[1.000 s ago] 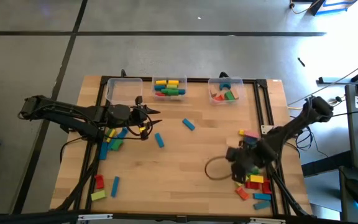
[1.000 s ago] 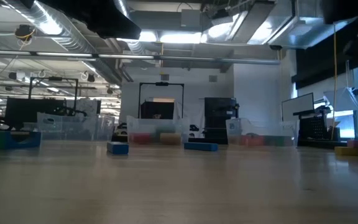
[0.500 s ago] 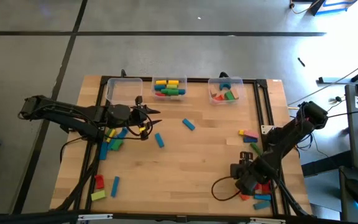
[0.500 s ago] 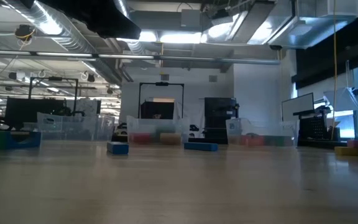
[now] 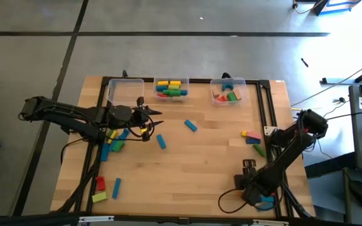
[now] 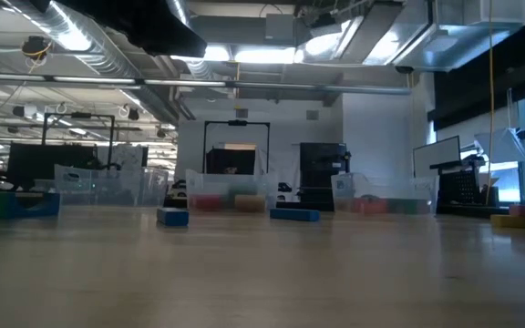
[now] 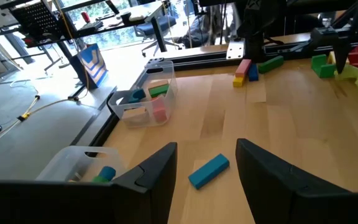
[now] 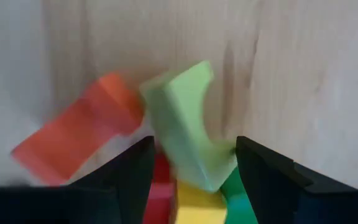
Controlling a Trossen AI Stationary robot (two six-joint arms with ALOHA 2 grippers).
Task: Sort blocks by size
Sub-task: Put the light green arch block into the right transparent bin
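Blocks lie scattered on the wooden table (image 5: 193, 163). A pile of them sits at the near right, mostly hidden under my right gripper (image 5: 254, 186). That gripper points down and is open. In the right wrist view a light green block (image 8: 184, 132) lies tilted between its fingers, over red (image 8: 160, 193), yellow (image 8: 197, 208) and green (image 8: 232, 193) blocks, with an orange block (image 8: 73, 140) beside them. I cannot tell whether a finger touches any block. My left gripper (image 5: 146, 122) hovers open at the left, aimed at a blue block (image 7: 209, 170) that lies flat on the table.
Three clear bins stand along the far edge: one at the left (image 5: 126, 91), one in the middle (image 5: 171, 88) and one at the right (image 5: 228, 90), the latter two with blocks inside. More blocks lie under the left arm (image 5: 113, 141), at the near left (image 5: 100, 184) and at the right (image 5: 251, 136). A cable loop (image 5: 228, 202) lies by the right gripper.
My right gripper has moved toward the table's near edge and down onto the near-right pile of blocks, rolling as it went. It now covers most of that pile. Its cable loop has come along with it.
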